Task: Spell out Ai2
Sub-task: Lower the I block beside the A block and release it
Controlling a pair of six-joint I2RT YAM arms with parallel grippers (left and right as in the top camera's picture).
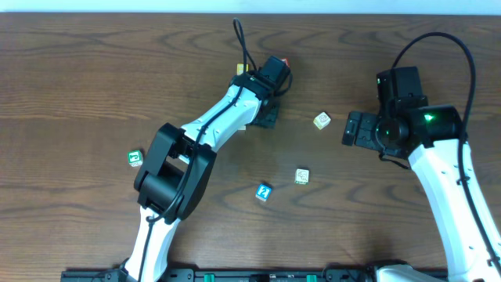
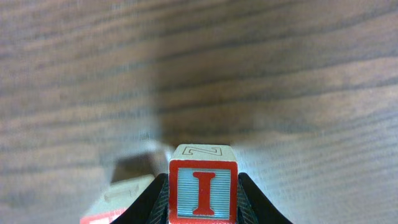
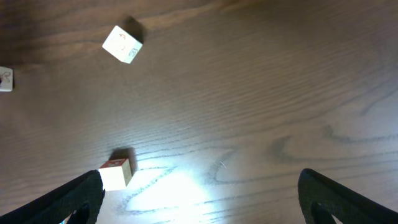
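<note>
My left gripper is shut on a wooden block with a red letter I and holds it low over the table. A second block with a red edge lies just left of it. In the overhead view the left gripper is at the far centre and hides its block. A blue block with a 2 lies at the near centre. My right gripper is open and empty, and also shows in the right wrist view. A pale block sits by its left finger.
A green block lies at the left. A yellowish block lies near the blue one, and another pale block lies just left of the right gripper. The right wrist view shows a white block farther off.
</note>
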